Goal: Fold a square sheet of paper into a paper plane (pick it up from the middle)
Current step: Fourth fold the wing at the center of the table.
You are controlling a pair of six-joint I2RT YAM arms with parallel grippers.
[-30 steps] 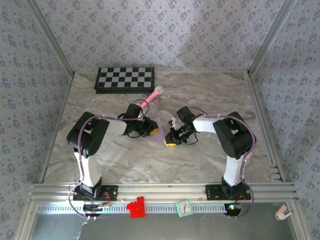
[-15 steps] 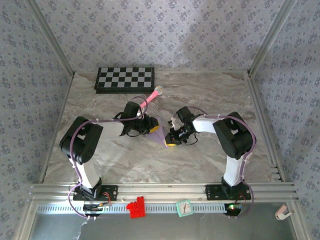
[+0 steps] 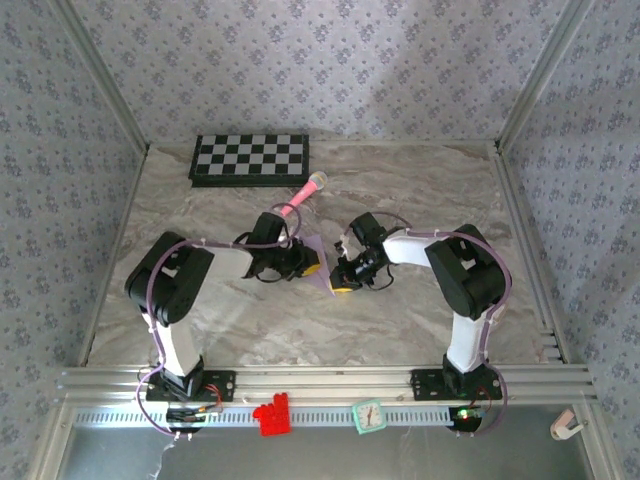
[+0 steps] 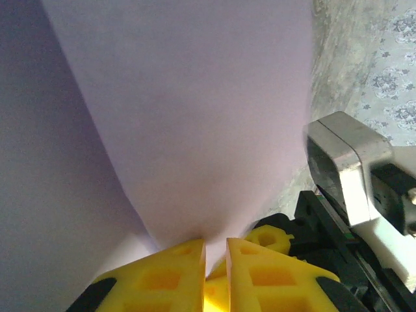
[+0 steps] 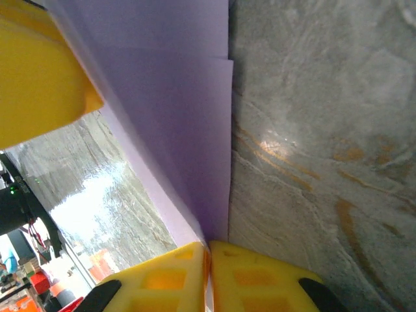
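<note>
Walls [image 3: 330, 70]: pale grey-lilac wallpaper with a small repeating floral sprig, covering the back and both sides.
Frame [image 3: 100, 80]: bare aluminium posts rise at the two back corners and along the table's side edges.
Table [image 3: 420, 190]: glossy grey-beige marble-look top with brown veins.
Near edge: ribbed aluminium rails [image 3: 320, 380] across the front, a dull metal sheet [image 3: 330, 455] below them.
Light: soft and even; a white glare patch [image 5: 276, 144] on the table.

From above, the paper plane [image 3: 322, 270] is too small to show its creases. In both wrist views it runs past the top edge, outline cut off.
</note>
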